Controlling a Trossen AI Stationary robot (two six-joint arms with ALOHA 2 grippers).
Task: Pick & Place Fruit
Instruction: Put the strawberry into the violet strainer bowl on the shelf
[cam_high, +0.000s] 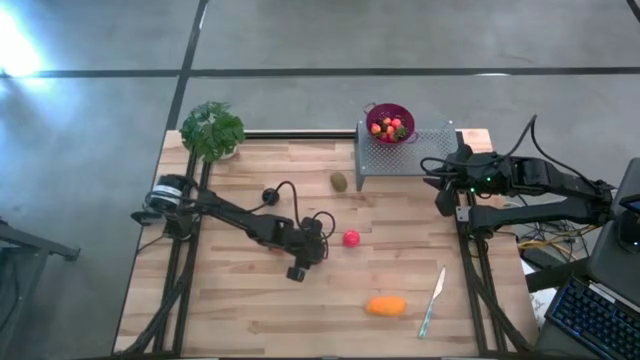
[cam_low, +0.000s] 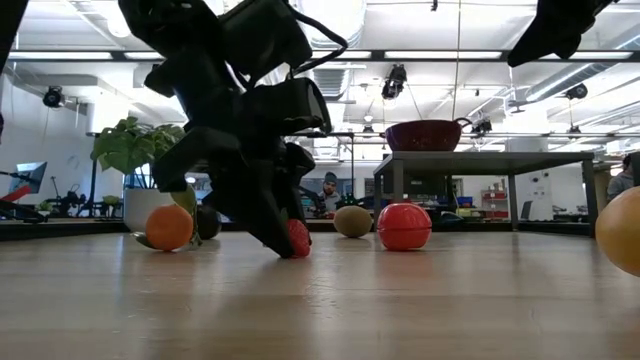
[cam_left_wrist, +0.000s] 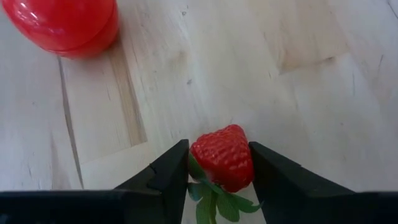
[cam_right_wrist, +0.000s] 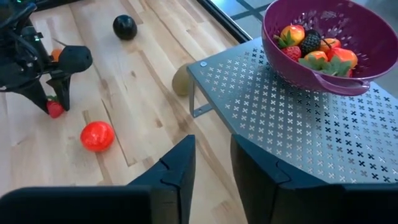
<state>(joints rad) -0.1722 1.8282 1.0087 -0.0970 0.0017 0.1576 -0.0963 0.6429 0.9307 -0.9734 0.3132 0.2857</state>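
Left hand (cam_left_wrist: 219, 163) clamps strawberry (cam_left_wrist: 222, 155) (leaves partly hidden).

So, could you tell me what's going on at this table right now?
The left gripper is down on the wooden table, its fingers closed on a toy strawberry, next to a red ball. The right gripper hangs empty, slightly open, beside the metal rack holding a purple colander of fruit. A kiwi and orange piece remain on the table.

Bare wood around red ball (cam_high: 351, 238); metal rack (cam_high: 410, 152) well apart.
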